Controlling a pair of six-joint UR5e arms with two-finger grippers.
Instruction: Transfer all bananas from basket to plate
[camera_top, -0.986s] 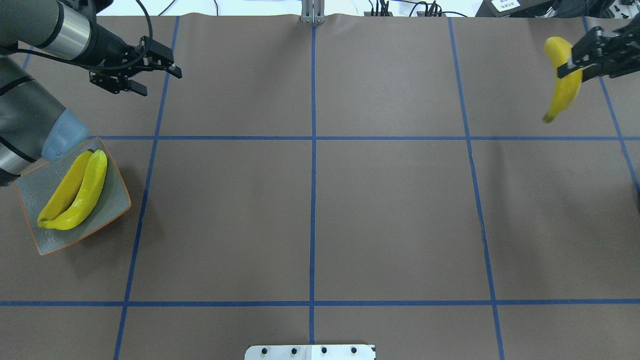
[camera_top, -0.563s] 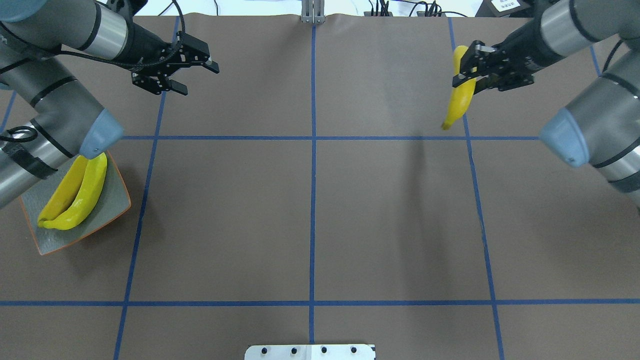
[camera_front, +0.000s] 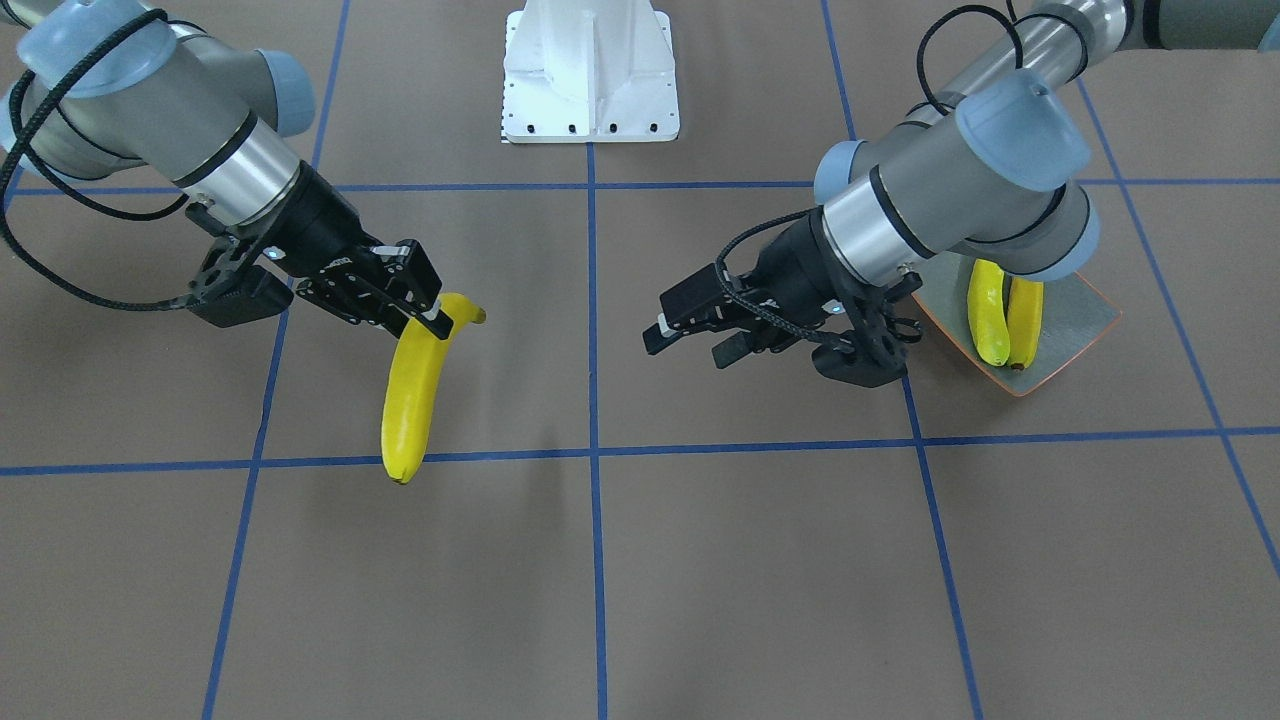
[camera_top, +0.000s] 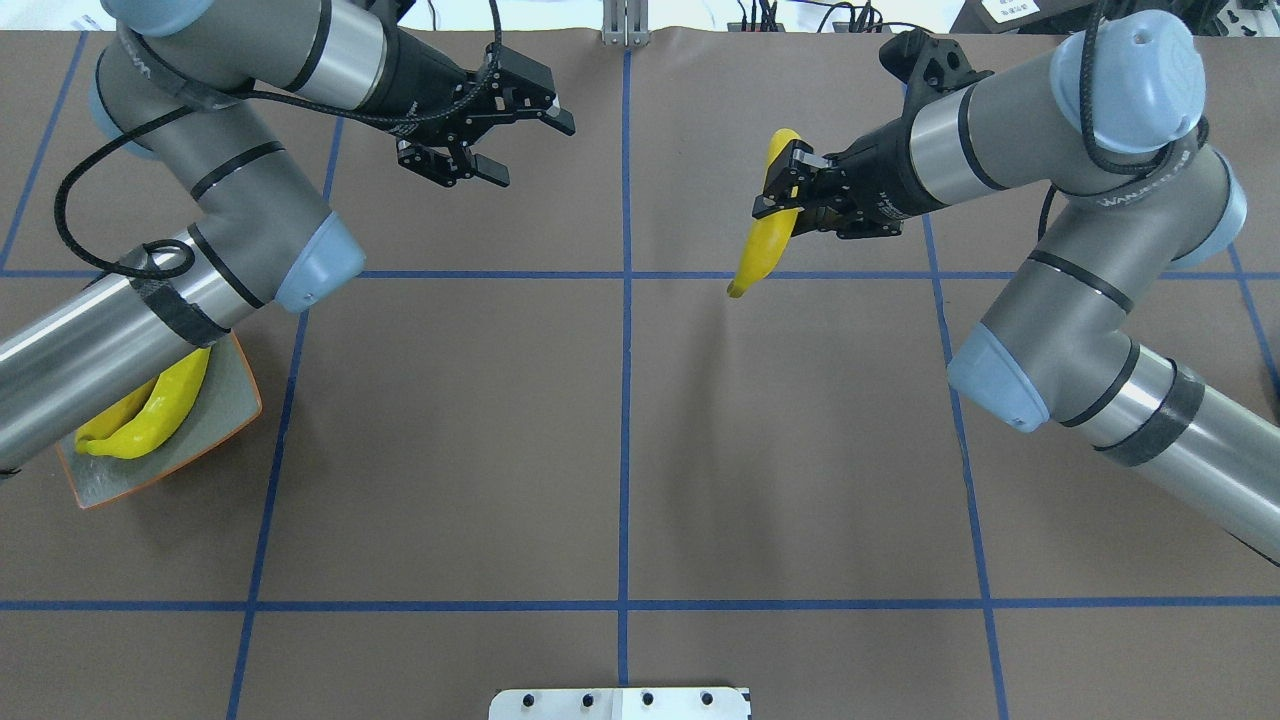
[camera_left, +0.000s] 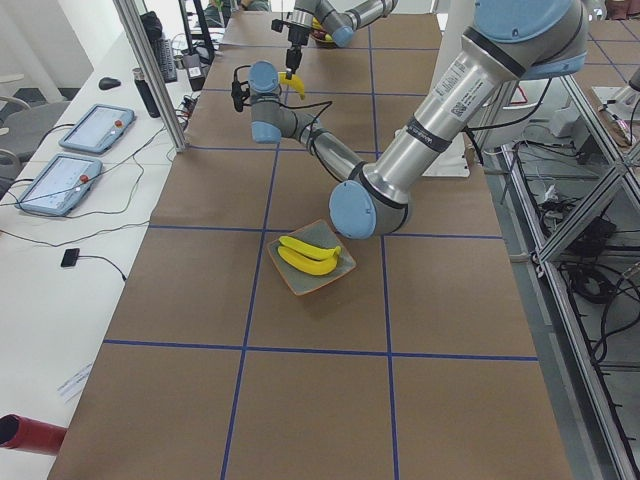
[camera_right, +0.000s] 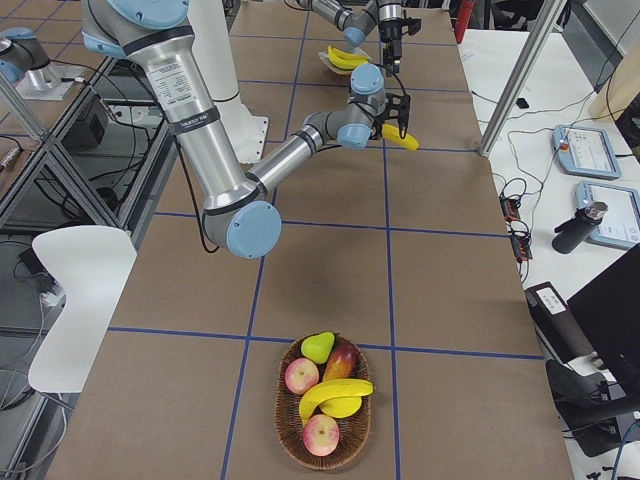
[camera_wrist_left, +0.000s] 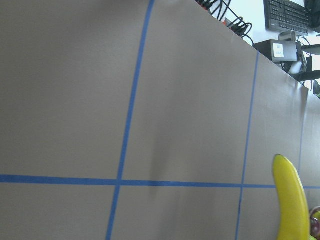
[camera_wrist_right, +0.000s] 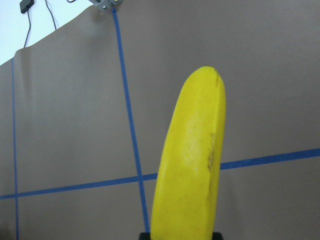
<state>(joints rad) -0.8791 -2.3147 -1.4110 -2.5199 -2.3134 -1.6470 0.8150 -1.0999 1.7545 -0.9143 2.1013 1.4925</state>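
A brown paper-covered worktop (camera_top: 450, 450) is marked into large squares by blue tape lines, with the robot's white mounting base (camera_front: 590, 70) at its inner edge. Beside it on the operators' side runs a white desk carrying two tablet-like pendants (camera_left: 97, 128) and loose cables, with aluminium frame posts between desk and worktop; a white chair (camera_right: 75, 300) stands on the robot's side. Four bananas can be counted. Two lie side by side, touching, on the one plate (camera_front: 1075, 315) near the robot's left end of the worktop, partly under the left forearm in the overhead view. One banana (camera_top: 757, 255) hangs above the surface just right of the centre line, tip down, pinched near its upper end by the right end effector (camera_top: 782, 183), whose fingers are closed on it. The fourth (camera_right: 335, 392) lies in the single wicker basket (camera_right: 285, 440) at the far right end, among other fruit. The left end effector (camera_top: 530, 152) hovers across the centre line from the held banana, fingers spread wide and holding nothing.
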